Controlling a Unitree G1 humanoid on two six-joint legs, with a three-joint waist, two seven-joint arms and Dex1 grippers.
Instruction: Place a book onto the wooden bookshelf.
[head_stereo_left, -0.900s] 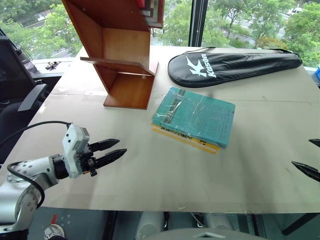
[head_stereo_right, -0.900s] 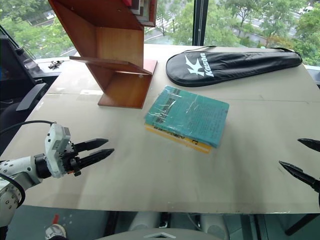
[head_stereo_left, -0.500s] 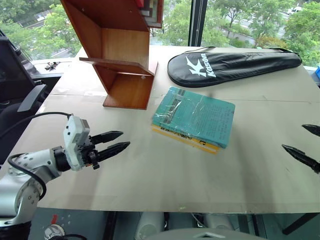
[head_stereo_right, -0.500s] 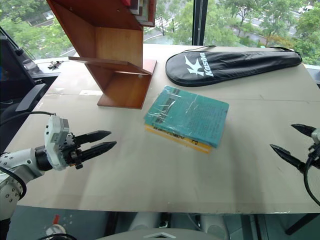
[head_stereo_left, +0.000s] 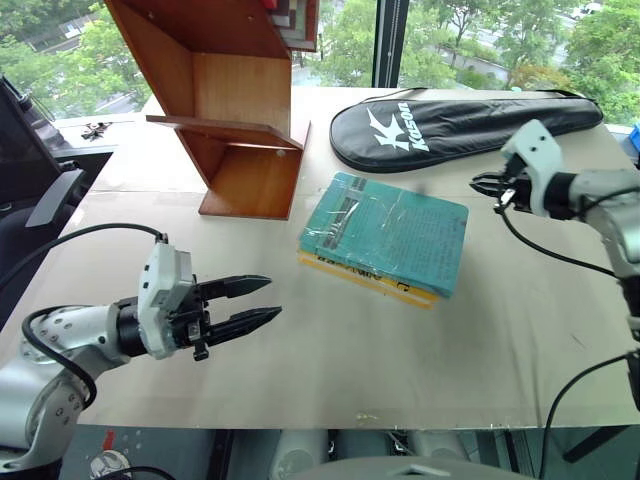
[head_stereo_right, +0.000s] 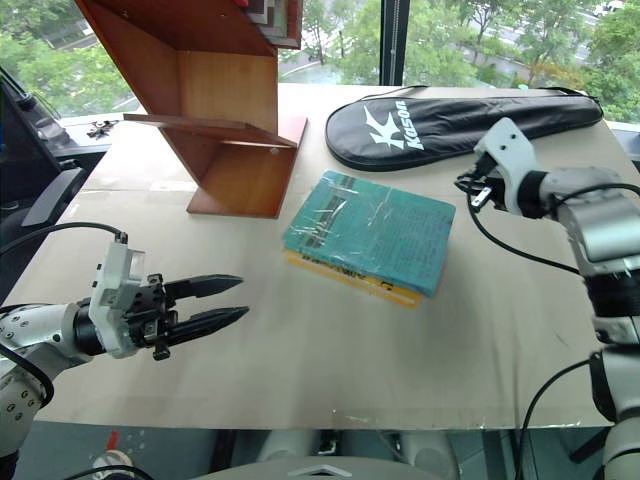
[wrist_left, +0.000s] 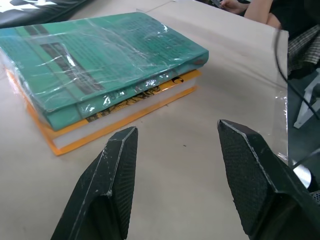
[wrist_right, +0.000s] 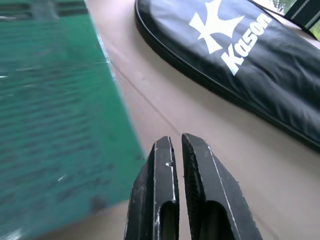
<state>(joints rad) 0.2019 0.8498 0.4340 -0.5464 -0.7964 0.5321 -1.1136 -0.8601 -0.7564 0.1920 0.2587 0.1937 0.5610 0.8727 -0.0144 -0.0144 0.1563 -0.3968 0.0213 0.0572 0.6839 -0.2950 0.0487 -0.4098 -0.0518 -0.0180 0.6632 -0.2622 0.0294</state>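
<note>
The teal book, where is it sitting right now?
In the left eye view the book lies flat mid-table on a yellow-orange book, right of the wooden bookshelf and in front of the black racket bag.

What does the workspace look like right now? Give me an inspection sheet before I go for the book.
Surface: beige table, bare near the front edge.
Job's things: teal book lies flat on top of a yellow-orange book; wooden bookshelf stands at the back left.
Clutter: black racket bag at the back.
Grippers: left gripper open, above the table, pointing toward the books; right gripper shut, beside the teal book's far right corner, holding nothing.
Cables: black cables along both arms.
Surroundings: windows with trees behind; black chair at left.
</note>
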